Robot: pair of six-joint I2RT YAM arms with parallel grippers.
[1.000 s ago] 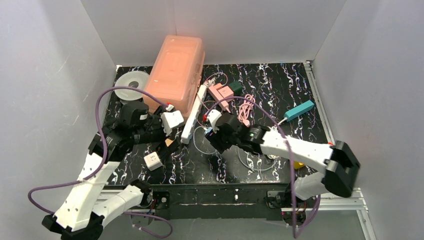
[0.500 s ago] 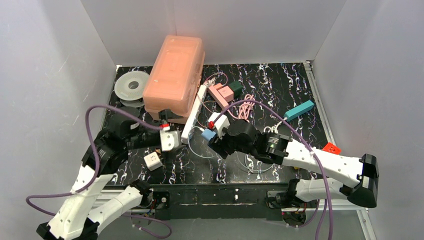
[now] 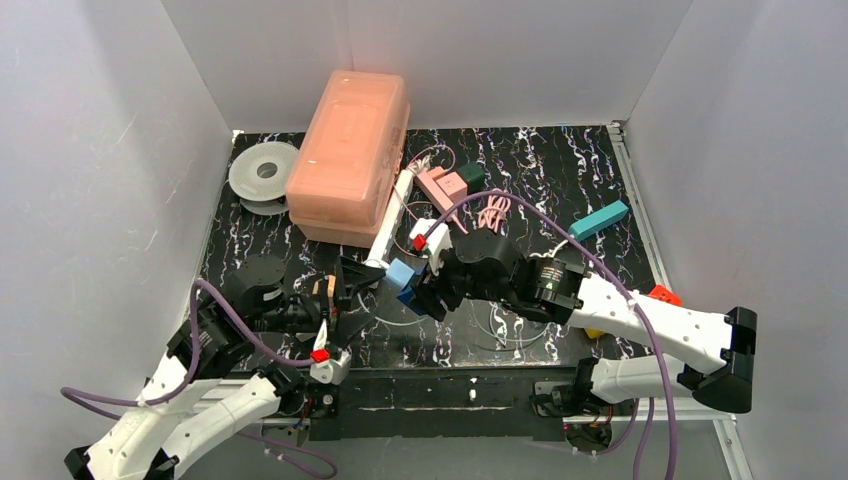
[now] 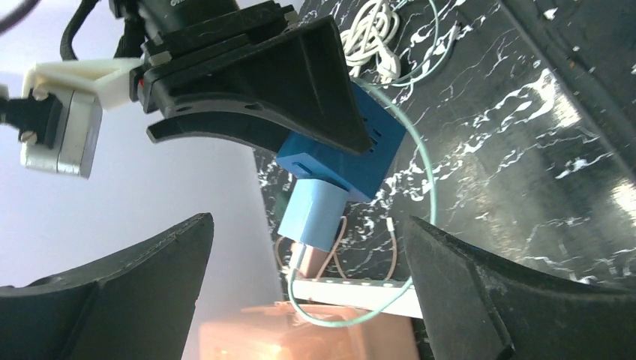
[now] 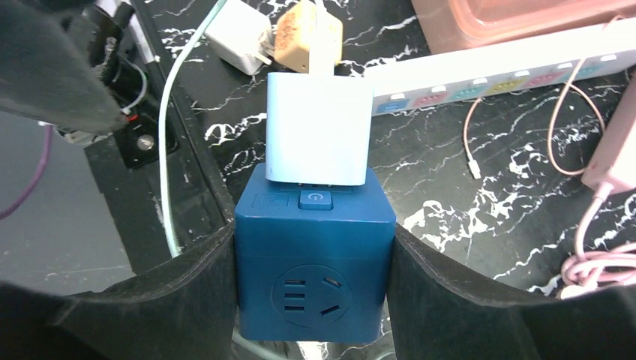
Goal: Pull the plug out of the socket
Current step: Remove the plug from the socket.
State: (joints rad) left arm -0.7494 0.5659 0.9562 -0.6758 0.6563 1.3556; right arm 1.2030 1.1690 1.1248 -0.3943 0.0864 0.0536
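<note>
Left gripper (image 3: 348, 296): raised high near the front edge of the black marbled tabletop (image 3: 560, 160), jaws spread wide, nothing between them. In the left wrist view its two dark fingers (image 4: 112, 292) frame the plug from either side without touching it.

Right gripper (image 5: 313, 240): just beyond the left one, facing it. Its jaws are clamped on the side faces of the dark blue cube-shaped socket (image 5: 313, 300), held off the table. The socket's round outlet face points at the right wrist camera.

Light blue rectangular plug (image 5: 320, 127): seated in the cube's far face, beside a small power button, pointing toward the left gripper. A thin pale green cable (image 4: 427, 172) loops away from the plug.

Beyond the plug, on the table: a small white cube charger (image 5: 236, 34) and a tan adapter (image 5: 307, 30), side by side.

Further back: a long white power strip (image 3: 390, 225), lying at an angle. One end rests against the salmon-pink plastic lidded box (image 3: 350, 150). A coiled pink cable (image 5: 600, 255) lies right of the strip.
</note>
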